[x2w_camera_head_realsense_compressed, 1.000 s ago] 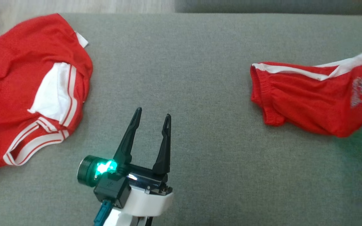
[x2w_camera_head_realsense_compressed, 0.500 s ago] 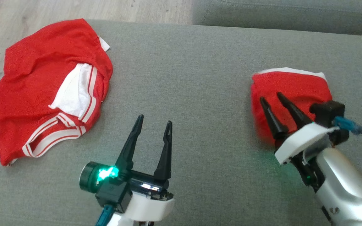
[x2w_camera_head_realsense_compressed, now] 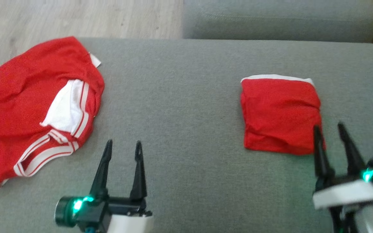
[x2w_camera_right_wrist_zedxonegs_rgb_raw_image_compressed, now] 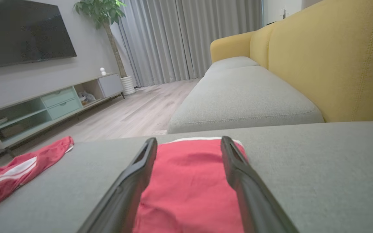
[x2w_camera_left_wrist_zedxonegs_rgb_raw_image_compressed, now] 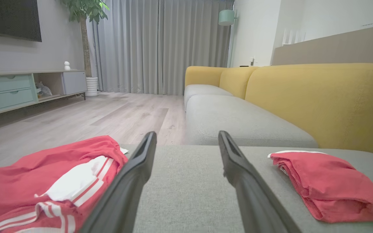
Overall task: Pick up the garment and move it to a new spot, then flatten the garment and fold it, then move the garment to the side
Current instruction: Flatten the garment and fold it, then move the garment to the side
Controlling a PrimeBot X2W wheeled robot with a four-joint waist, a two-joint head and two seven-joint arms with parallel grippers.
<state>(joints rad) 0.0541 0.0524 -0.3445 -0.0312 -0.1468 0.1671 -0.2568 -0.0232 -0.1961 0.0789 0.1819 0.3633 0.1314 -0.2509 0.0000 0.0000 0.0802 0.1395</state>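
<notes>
The right gripper (x2w_camera_head_realsense_compressed: 328, 127) hangs with its two fingers spread and empty, their tips at the near right corner of the folded garment (x2w_camera_head_realsense_compressed: 278, 113). That garment lies flat on the right half of the grey cushion (x2w_camera_head_realsense_compressed: 186, 129), a nearly square red packet with no clear long axis, its white-trimmed edge turned toward the cushion's far side. The left gripper (x2w_camera_head_realsense_compressed: 123, 142), also spread and empty, hovers over the cushion's near edge. A crumpled red garment (x2w_camera_head_realsense_compressed: 28, 106) lies at the cushion's left end.
</notes>
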